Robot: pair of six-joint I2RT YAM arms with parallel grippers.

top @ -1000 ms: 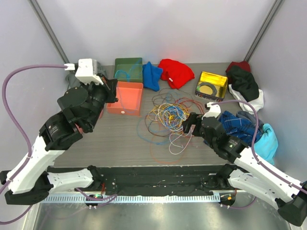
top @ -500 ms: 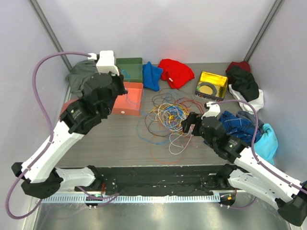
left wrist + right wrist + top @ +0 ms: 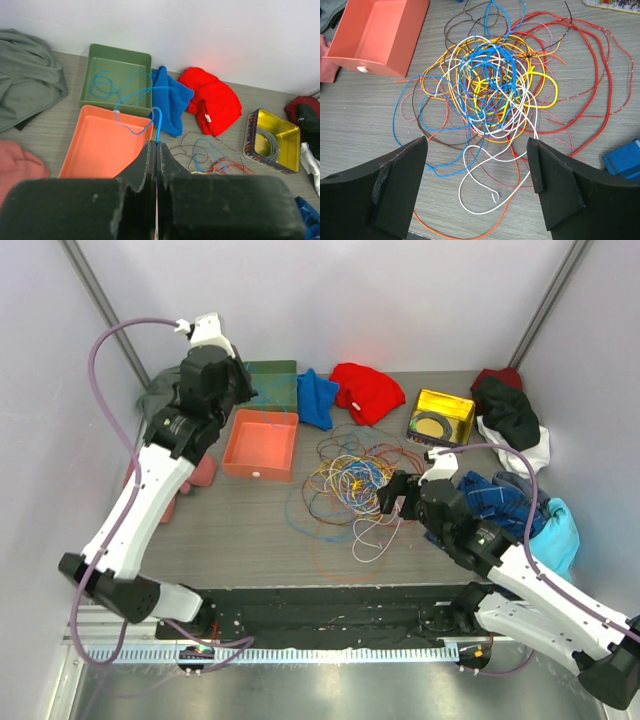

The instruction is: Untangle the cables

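Note:
The cables [image 3: 350,480] lie in a loose tangle of blue, yellow, orange, red, white and brown loops mid-table, and they fill the right wrist view [image 3: 495,85]. My right gripper [image 3: 477,145] hangs open over the tangle's near edge, with a white loop and an orange strand below it; from above it [image 3: 390,502] sits just right of the tangle. My left gripper [image 3: 156,144] is shut on a blue cable [image 3: 158,122], which runs from the jaw tips across the orange tray into the green tray. From above, the left gripper [image 3: 243,392] is raised at the far left.
An orange tray [image 3: 262,445] and a green tray [image 3: 278,375] stand at the back left. A yellow tin [image 3: 442,415] holds a coil. Blue cloth [image 3: 317,398], red cloth [image 3: 368,390], grey cloth [image 3: 160,400] and a pile of clothes [image 3: 510,420] ring the table.
The left arm has lowered and swung back toward the far left, from over the orange tray to the green tray, still shut on the blue cable. The right arm has stayed put.

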